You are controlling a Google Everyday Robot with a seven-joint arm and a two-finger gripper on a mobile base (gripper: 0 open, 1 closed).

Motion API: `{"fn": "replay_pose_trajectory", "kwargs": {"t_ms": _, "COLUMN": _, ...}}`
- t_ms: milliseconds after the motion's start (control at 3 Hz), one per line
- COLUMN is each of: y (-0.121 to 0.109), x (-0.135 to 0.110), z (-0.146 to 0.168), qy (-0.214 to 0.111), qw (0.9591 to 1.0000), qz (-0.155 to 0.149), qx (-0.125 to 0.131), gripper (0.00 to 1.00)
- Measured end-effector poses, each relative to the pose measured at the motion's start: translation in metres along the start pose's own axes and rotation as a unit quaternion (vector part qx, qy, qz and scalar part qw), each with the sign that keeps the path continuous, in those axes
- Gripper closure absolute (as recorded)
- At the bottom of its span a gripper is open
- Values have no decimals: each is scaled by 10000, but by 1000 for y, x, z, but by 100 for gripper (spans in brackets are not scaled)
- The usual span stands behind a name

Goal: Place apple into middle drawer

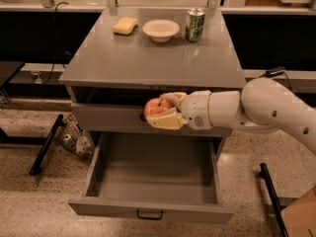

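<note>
The red-orange apple is held in my gripper, whose cream fingers are shut around it. The gripper hangs in front of the higher grey drawer front, above the rear part of the open middle drawer. The middle drawer is pulled far out; its flat grey floor is bare, and its small black handle is centred on the front. My white arm reaches in from the right.
On the cabinet top stand a yellow sponge, a white bowl and a green can. A wire basket and a black frame leg lie on the floor at left; a black bar at right.
</note>
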State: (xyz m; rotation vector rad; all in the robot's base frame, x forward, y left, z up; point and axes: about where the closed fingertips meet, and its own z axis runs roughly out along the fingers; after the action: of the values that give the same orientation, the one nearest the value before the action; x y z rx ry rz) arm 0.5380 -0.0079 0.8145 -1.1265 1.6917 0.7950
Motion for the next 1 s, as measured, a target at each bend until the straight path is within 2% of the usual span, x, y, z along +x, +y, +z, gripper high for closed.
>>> {"fn": "replay_pose_trajectory", "kwargs": {"t_ms": 333, "y": 14, "x": 34, "z": 18, "qy": 195, "qw": 9991, "qz": 341, "qx": -127, "gripper": 100}}
{"fn": "replay_pose_trajectory", "kwargs": {"t_ms": 667, "y": 38, "x": 103, "z": 57, "qy": 417, "qw": 9940, "qz": 963, "qx": -296, "gripper": 100}}
{"fn": "replay_pose_trajectory", "kwargs": {"t_ms": 1000, "y": 45, "x": 175, "z": 98, "qy": 746, "qw": 9879, "qz": 1342, "qx": -210, "gripper": 100}}
